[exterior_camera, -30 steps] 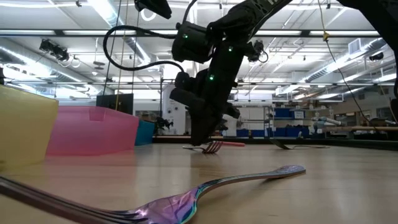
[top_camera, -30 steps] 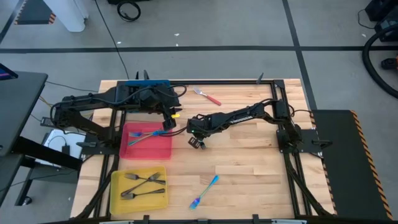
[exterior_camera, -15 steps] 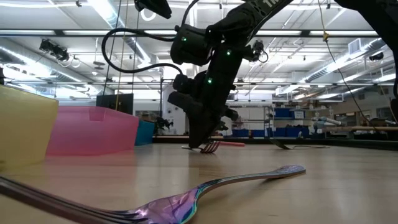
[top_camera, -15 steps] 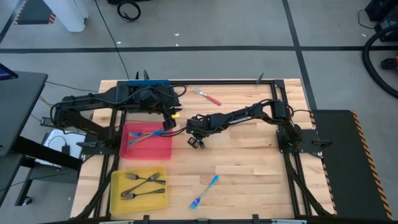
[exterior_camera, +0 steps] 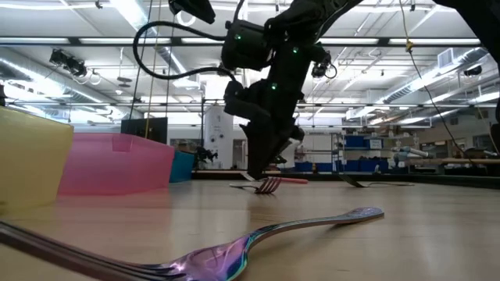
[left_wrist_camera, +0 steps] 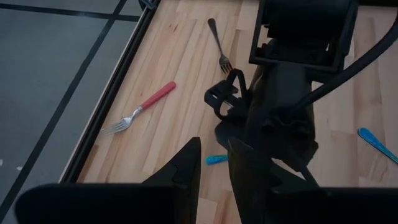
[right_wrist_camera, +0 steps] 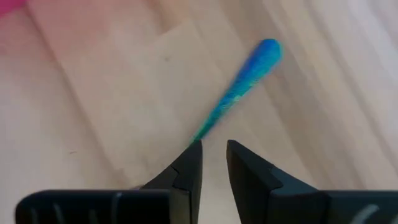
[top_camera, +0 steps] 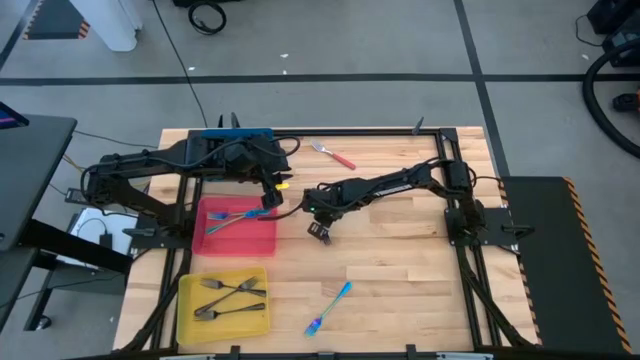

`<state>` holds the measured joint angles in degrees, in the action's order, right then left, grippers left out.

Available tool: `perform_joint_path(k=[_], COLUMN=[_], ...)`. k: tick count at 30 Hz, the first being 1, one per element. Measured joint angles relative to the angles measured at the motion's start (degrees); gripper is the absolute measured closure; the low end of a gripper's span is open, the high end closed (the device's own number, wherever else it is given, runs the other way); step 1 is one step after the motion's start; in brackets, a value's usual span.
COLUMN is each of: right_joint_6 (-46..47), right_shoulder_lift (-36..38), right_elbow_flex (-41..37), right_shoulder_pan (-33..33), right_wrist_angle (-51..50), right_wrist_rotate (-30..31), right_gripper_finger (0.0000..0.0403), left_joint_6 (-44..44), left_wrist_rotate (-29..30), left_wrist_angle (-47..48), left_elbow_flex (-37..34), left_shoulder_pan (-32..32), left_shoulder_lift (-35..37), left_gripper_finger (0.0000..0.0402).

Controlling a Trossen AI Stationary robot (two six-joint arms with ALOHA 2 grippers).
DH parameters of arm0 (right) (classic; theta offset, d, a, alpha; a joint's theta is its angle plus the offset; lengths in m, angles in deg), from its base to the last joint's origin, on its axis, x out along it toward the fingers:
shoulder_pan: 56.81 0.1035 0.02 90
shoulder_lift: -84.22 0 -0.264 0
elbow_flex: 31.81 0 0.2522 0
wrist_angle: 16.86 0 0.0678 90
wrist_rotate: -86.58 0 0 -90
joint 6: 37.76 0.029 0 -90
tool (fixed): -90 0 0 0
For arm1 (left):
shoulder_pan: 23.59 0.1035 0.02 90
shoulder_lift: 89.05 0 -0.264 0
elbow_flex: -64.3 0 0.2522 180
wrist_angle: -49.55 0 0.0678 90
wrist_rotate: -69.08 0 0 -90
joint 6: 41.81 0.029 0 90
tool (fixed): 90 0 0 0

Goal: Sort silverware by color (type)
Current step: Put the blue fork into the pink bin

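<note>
Nearest the front edge of the table (top_camera: 400,280), well apart from the red tray (top_camera: 262,243) and on its right-hand side, lies a blue fork (top_camera: 329,309) with shiny tines; it is alone on the bare wood. Just in front of the red tray stands the yellow tray (top_camera: 184,300); several grey forks (top_camera: 228,290) lie in it. Inside the red tray two blue-handled forks lie slanted across the floor of the tray.

Just beside the right wall of the red tray hangs the right gripper (top_camera: 318,233), pointing down at the wood; its fingers (right_wrist_camera: 186,165) are parted by a narrow gap, with only wood seen in that gap. A blue handle (right_wrist_camera: 239,93) lies on the table under this gripper; it stretches away from the jaws, and its near end comes up to the tip of one finger; I cannot tell if they touch.

Over the far right corner of the red tray hovers the left gripper (top_camera: 268,200); its jaws also stand a little apart, with nothing between them.

Beyond the red tray, well apart from both grippers, a red-handled fork (top_camera: 334,155) lies on the wood; farther out lies a grey fork (left_wrist_camera: 219,45). At the far edge, behind the red tray, sits the blue tray (top_camera: 238,132).
</note>
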<state>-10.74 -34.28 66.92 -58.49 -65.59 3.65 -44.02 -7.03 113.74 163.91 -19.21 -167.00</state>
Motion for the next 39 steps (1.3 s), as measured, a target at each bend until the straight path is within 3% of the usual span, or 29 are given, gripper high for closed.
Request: perform_joint_path(k=[13, 28, 32, 39], right_joint_6=[3.46, 4.05, 3.24, -1.30], right_shoulder_lift=[-0.92, -4.11, -4.58, -4.94], right_elbow_flex=[0.10, 0.14, 0.35, 0.39], right_shoulder_pan=[1.27, 1.23, 1.24, 1.29], right_wrist_angle=[3.95, 4.31, 3.33, 2.07], right_wrist_rotate=[3.83, 2.83, 3.41, 3.83], right_gripper_finger=[0.0260, 0.0262, 0.0285, 0.0388], left_joint_6=[0.06, 0.06, 0.09, 1.41], left_wrist_rotate=[-0.01, 0.00, -0.02, -0.02], left_wrist_angle=[0.04, 0.40, 0.43, 0.72], left_elbow_flex=[-0.01, 0.02, -0.01, -0.03], left_shoulder_pan=[0.01, 0.01, 0.01, 0.00], left_shoulder_lift=[0.00, -1.56, -2.72, -3.39], left_gripper_finger=[0.0322, 0.0322, 0.0322, 0.0322])
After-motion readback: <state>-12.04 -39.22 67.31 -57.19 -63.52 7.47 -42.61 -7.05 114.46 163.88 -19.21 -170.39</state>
